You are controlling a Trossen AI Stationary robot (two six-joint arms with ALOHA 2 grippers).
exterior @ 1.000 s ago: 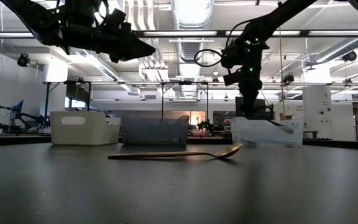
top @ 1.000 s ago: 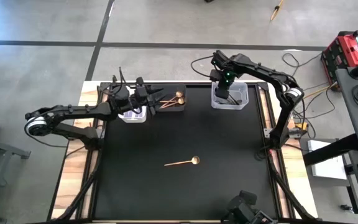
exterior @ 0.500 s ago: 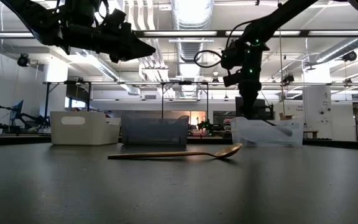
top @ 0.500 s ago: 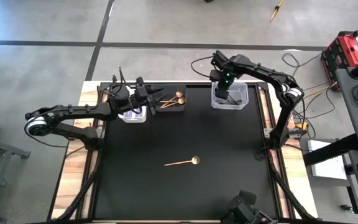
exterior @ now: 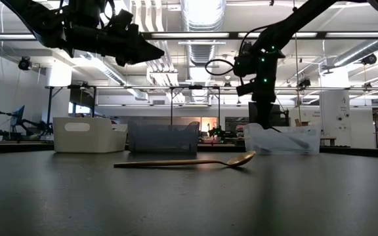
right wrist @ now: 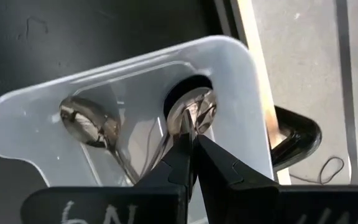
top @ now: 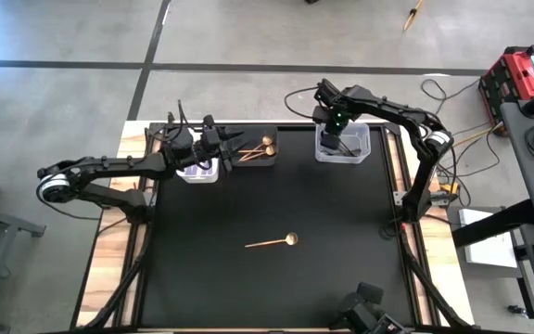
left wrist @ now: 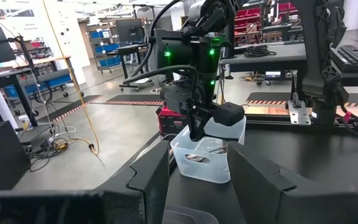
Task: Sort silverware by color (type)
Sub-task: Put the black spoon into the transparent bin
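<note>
Your right pincer (right wrist: 190,163) hangs closed and empty inside the clear bin (top: 358,141) over two silver spoons (right wrist: 191,112), your left pincer (top: 222,151) waits half-open above the white bin (top: 197,174), and one gold spoon (top: 271,242) lies unsorted mid-desk.

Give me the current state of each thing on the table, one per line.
Gold spoon: lying flat mid-table, untouched.
Clear bin: holds silver spoons.
Dark bin: holds gold spoons.
White bin: upright, contents unclear.
Right pincer: shut, inside the clear bin.
Left pincer: above the white and dark bins.

White bin (top: 198,173) contents under left arm
</note>
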